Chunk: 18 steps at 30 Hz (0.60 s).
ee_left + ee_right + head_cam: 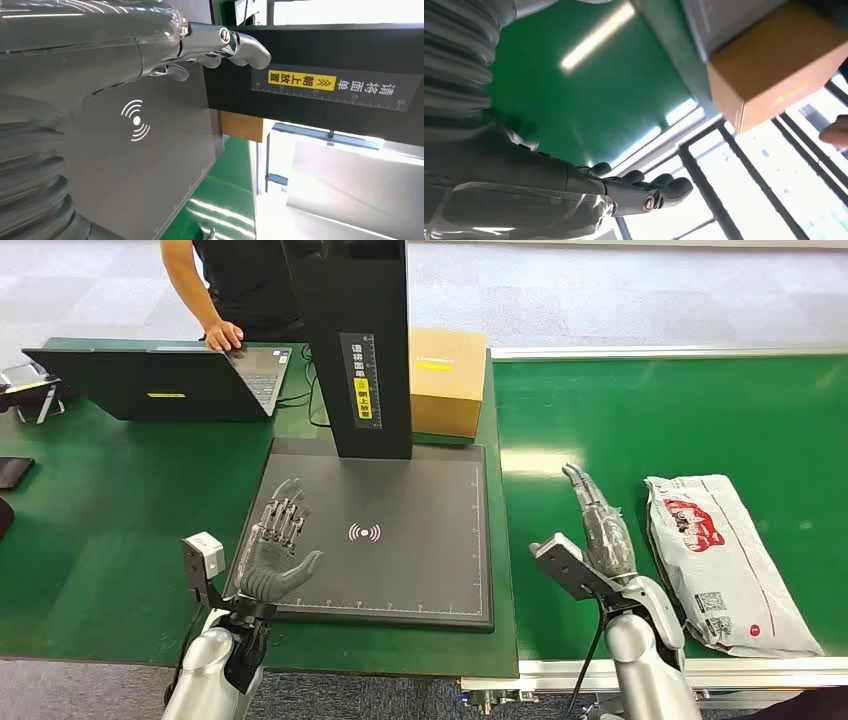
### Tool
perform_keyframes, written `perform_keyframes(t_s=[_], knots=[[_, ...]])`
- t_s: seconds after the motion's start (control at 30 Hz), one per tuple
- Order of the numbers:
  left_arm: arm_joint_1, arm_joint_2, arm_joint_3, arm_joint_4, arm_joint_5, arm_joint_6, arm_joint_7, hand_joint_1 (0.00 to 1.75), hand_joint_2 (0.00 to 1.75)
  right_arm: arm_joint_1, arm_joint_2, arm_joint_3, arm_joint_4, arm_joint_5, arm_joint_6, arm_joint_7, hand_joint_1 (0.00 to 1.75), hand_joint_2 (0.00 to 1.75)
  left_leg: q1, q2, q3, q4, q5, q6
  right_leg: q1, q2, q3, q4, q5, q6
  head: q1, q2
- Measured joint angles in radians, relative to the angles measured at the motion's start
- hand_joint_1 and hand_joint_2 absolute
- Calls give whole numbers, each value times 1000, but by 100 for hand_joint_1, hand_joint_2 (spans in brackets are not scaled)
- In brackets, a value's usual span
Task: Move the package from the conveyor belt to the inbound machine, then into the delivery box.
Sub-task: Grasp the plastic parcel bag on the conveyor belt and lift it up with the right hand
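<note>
A humanoid robot faces two green surfaces side by side: a tabletop on its left and a conveyor belt (700, 410) on its right. The package (722, 560) — a white plastic mailer bag with red printing and a label — lies flat on the belt near its front edge, toward the front right corner, and nothing is touching it.

The right hand (600, 525) hovers over the belt just beside the package's left edge, apart from it, fingers straight and held together, edge-on, holding nothing. The left hand (278, 550) is raised over the front left corner of the inbound machine (420, 570), a dark grey scanning pad with a white signal symbol and a black upright column at its back edge. Its palm is open, fingers spread, empty.

Behind the column, at the tabletop's back right, stands a brown cardboard box (447, 380). A black laptop (160, 385) sits at the back left, where a person (225, 335) rests a hand on its keyboard.

The pick-up seems not yet begun. The likely trouble is the bag itself: thin, limp and slippery, lying flush to the belt, it gives the fingers little edge to get under — they could push it away or pinch only a fold, letting it sag and slip during the carry to the pad.
</note>
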Motion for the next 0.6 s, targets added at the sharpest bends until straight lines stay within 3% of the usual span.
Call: perform_keyframes(t_s=[0.2, 0.43, 0.6], knots=[[21, 1, 4, -17, 4, 1, -2, 0, 175, -47, -77, -52, 69, 30, -112, -16, 0, 175, 0, -1, -1, 0, 0, 0, 0, -1, 0, 0, 0, 0, 0, 0], [24, 2, 8, -23, 12, 6, 3, 0, 175, -93, -149, -135, 125, 21, -230, 38, 0, 175, 0, -1, -1, 0, 0, 0, 0, -1, -1, 0, 0, 0, 0, 0], [24, 4, 9, -22, 15, 15, 2, 0, 175, -108, -182, -186, 167, 14, -222, 106, 0, 175, 0, -1, -1, 0, 0, 0, 0, -1, -1, 0, 0, 0, 0, 0]])
